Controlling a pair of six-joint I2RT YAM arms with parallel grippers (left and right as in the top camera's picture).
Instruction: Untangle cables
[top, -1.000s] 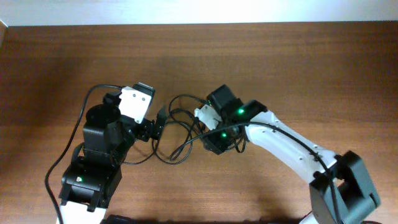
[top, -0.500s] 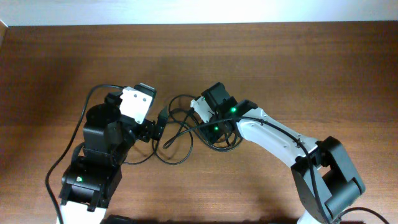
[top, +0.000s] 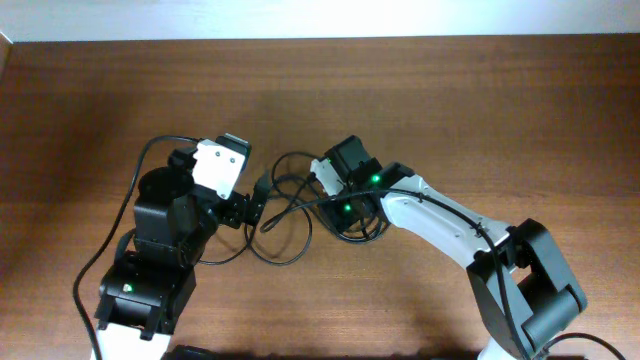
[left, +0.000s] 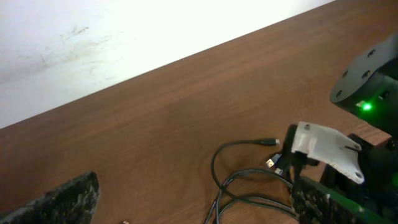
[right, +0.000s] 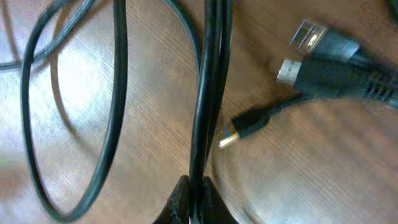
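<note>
The cables are thin black cords lying in tangled loops on the wooden table between my two arms. My right gripper is shut on two strands lying side by side, pinched between its fingertips. Small plugs lie near it: a slim one and two thicker ones. My left gripper is open wide at the left side of the tangle. In the left wrist view the loops lie between its two fingers, and two plug ends lie beyond.
The wooden table stretches around the tangle. A white wall borders the table's far edge. The right arm's white link runs from the lower right. The left arm's base and its thick black wire stand at the lower left.
My right gripper has moved a little left and away and has now shut on the strands. The left arm has not moved.
</note>
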